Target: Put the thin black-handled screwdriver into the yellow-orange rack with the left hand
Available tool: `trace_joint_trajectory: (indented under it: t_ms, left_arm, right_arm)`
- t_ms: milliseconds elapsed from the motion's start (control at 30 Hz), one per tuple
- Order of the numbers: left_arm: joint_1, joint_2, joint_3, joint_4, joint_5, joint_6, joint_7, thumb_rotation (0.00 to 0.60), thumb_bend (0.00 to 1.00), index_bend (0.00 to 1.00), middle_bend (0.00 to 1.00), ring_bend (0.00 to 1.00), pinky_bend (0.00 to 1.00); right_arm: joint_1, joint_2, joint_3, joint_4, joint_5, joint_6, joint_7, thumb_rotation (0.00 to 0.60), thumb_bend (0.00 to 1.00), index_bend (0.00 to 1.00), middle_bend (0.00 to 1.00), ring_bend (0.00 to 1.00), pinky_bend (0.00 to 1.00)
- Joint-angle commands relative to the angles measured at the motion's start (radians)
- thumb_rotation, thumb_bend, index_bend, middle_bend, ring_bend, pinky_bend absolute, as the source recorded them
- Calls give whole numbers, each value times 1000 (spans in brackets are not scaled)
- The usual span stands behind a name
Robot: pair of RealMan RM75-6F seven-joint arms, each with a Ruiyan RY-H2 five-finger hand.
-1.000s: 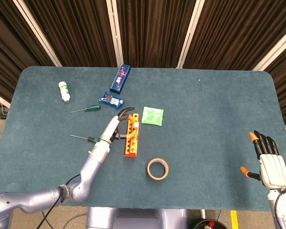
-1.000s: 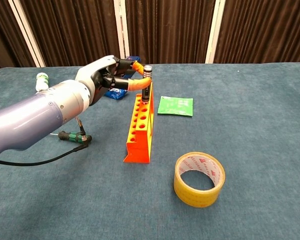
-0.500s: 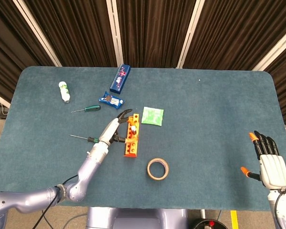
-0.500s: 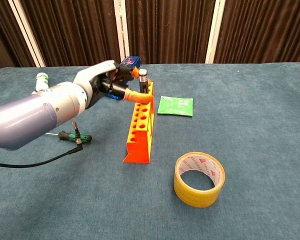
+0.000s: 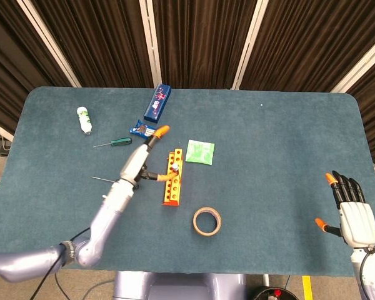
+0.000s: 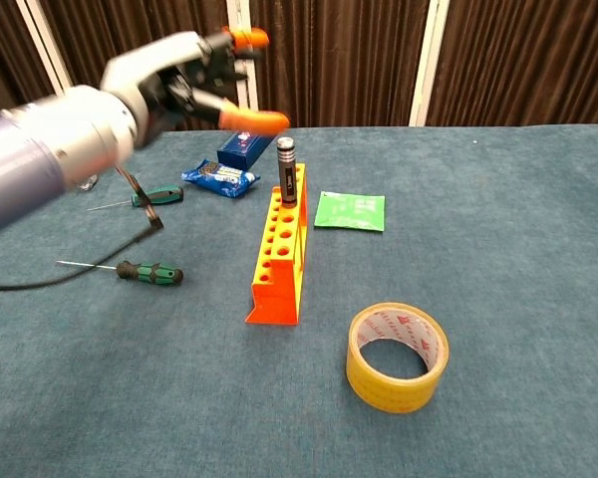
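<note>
The thin black-handled screwdriver [image 6: 287, 171] stands upright in a hole at the far end of the yellow-orange rack [image 6: 277, 269]. From the head view its handle top [image 5: 174, 167] shows in the rack [image 5: 171, 190]. My left hand [image 6: 169, 80] hovers above and to the left of the rack, with its fingers spread and nothing in them. In the head view the left hand [image 5: 139, 161] lies just left of the rack. My right hand [image 5: 353, 212] hovers at the table's near right edge, fingers apart and empty.
A tape roll [image 6: 397, 356] lies in front of the rack, and a green packet [image 6: 350, 210] sits to its right. Two green-handled screwdrivers [image 6: 151, 272] [image 6: 159, 195] lie to the left. A blue packet [image 5: 144, 130], a blue box [image 5: 157, 102] and a white bottle [image 5: 84, 120] lie further back.
My left hand has let go of the black-handled screwdriver, which now stands in the rack, and has risen up and away to the left. The right hand has not moved.
</note>
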Motion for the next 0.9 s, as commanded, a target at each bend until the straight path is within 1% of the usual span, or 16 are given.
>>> trace_joint_trajectory:
  t_ms: [33,100,200,300,400,433,533,600,700,900]
  left_arm:
    - [39,88,2,-88,49,68,73,600,30,52,0,0,0]
    - [68,143,22,-134,79,111,132,600,36,59,0,0,0]
    - [111,203,51,-184,105,168,202,600,41,80,0,0,0]
    - [187,302,107,-247,151,251,295,600,41,88,0,0,0]
    - [252,379,160,-287,187,312,369,600,51,120,0,0,0]
    - [285,416,191,-306,210,341,399,600,54,124,0,0,0]
    - [352,487,258,-329,250,394,468,600,55,133,0,0,0]
    - [419,533,320,-315,294,458,538,600,54,134,0,0,0]
    - [479,551,373,-263,346,518,579,600,54,128,0,0,0]
    - [561,548,418,-186,360,582,584,600,54,25,0,0,0]
  right_arm:
    - [-1,-2,-1,1,-1,3,-6,600,0,20,0,0,0]
    - [-2,-2,-1,2,-2,4,-10,600,0,20,0,0,0]
    - [-3,-2,-1,-1,-4,7,-13,600,0,20,0,0,0]
    - [-4,-2,-2,0,-7,12,-21,600,0,20,0,0,0]
    - [-5,-2,-4,-1,-8,12,-31,600,0,20,0,0,0]
    - [-5,-2,-4,-1,-9,14,-36,600,0,20,0,0,0]
    - [-5,-4,-4,-2,-10,15,-47,600,0,20,0,0,0]
    - [-5,-6,-5,-2,-13,17,-56,600,0,20,0,0,0]
    - [-5,-8,-7,-3,-17,17,-66,600,0,20,0,0,0]
    - [-4,-10,-10,2,-27,20,-75,600,0,19,0,0,0]
